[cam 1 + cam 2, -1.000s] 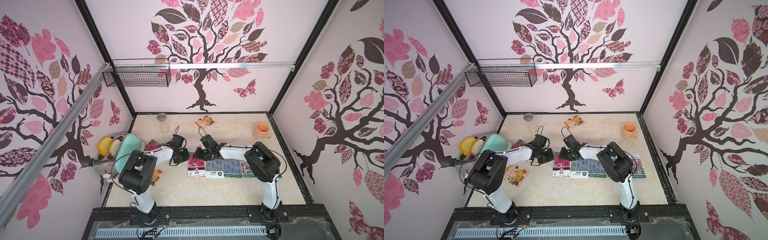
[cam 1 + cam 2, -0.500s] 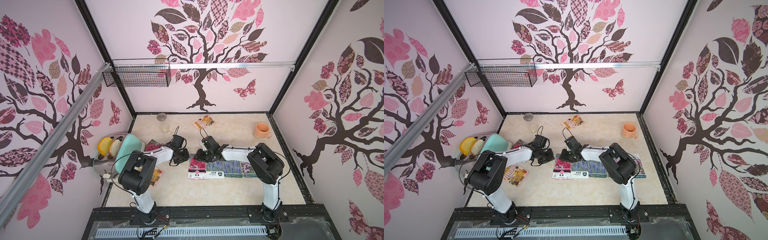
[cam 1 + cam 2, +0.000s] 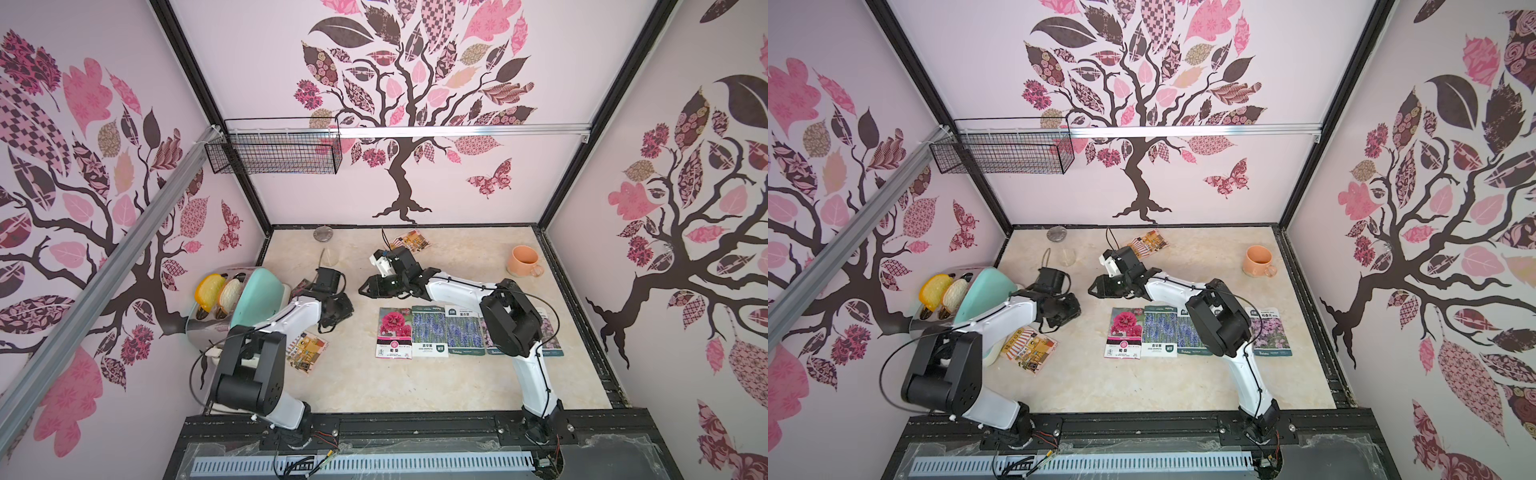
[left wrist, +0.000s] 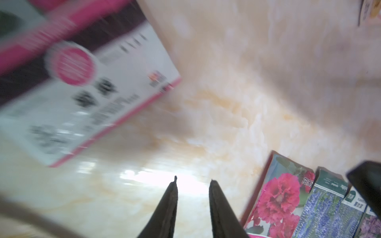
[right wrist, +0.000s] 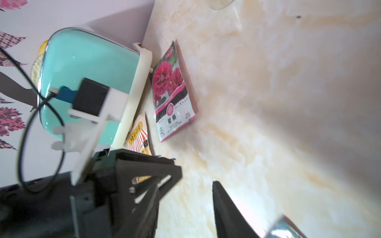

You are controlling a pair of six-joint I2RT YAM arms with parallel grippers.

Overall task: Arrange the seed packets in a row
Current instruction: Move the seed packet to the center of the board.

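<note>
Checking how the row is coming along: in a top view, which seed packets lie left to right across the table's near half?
Orange cartoon-shop packet → red-flower packet → purple lavender packet → second purple lavender packet → pink-purple flower packet.

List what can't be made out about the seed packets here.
- Pink-purple packets: mostly covered by the right arm in a top view.
- Loose red flower packet: blurred in the left wrist view; in top views the left arm hides most of it.
- Orange packet: partly behind the left gripper in the right wrist view.
</note>
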